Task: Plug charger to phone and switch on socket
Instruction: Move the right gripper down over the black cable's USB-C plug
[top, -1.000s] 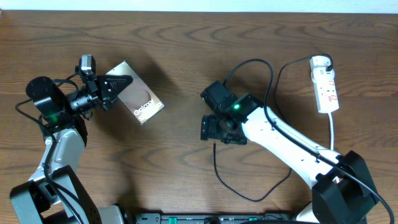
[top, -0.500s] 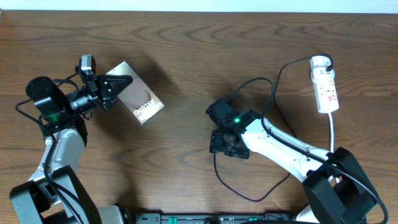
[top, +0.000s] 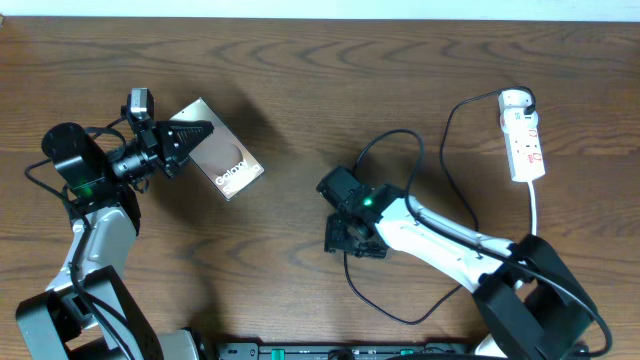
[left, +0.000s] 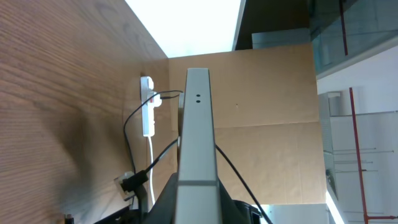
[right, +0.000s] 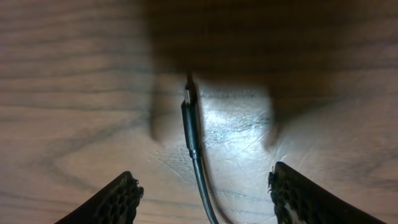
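The phone (top: 225, 160) is a brown-grey slab with white lettering, held off the table at the far left by my left gripper (top: 192, 135), which is shut on its end. In the left wrist view the phone (left: 196, 137) shows edge-on between the fingers. The charger's black cable (top: 348, 278) loops across the table from a white plug head (top: 515, 99) in the socket (top: 526, 143). My right gripper (top: 348, 238) is open, low over the table. Its fingers (right: 202, 183) straddle the charger's plug tip (right: 189, 102), which lies on the wood untouched.
The socket's thick white cord (top: 535, 215) runs toward the front right. The socket (left: 148, 111) and the right arm (left: 134, 183) also show in the left wrist view. Cable loops lie around the right arm.
My right gripper has moved toward the front and a little left, over the charger's tip. The cable loop behind it has shifted. The left arm and the phone have not moved.
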